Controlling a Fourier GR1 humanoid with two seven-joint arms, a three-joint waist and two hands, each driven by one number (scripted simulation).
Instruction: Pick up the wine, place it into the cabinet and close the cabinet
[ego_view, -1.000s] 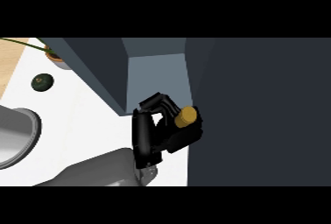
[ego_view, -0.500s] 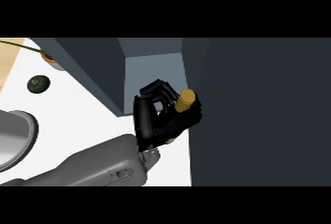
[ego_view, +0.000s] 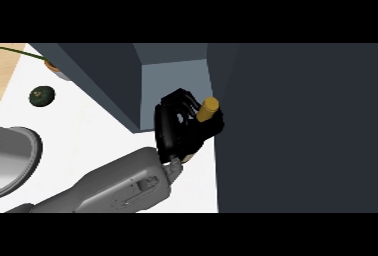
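The wine bottle shows only its gold cap (ego_view: 208, 108) and a pale sliver below my left hand (ego_view: 179, 131). That black hand is shut on the bottle, fingers curled round it and hiding its body. The hand and bottle sit at the mouth of the open cabinet (ego_view: 173, 75), against the edge of the big dark cabinet door panel (ego_view: 295, 130) on the right. The grey forearm (ego_view: 118, 187) comes in from the lower left. My right hand does not show.
A dark green round fruit (ego_view: 42, 95) lies on the white counter (ego_view: 88, 135) at the left. A metal bowl's rim (ego_view: 22, 155) shows at the left edge, and a small pot (ego_view: 55, 66) at the cabinet's far corner.
My left hand has carried the bottle up and slightly left, closer into the cabinet's opening. More of the forearm has come into view.
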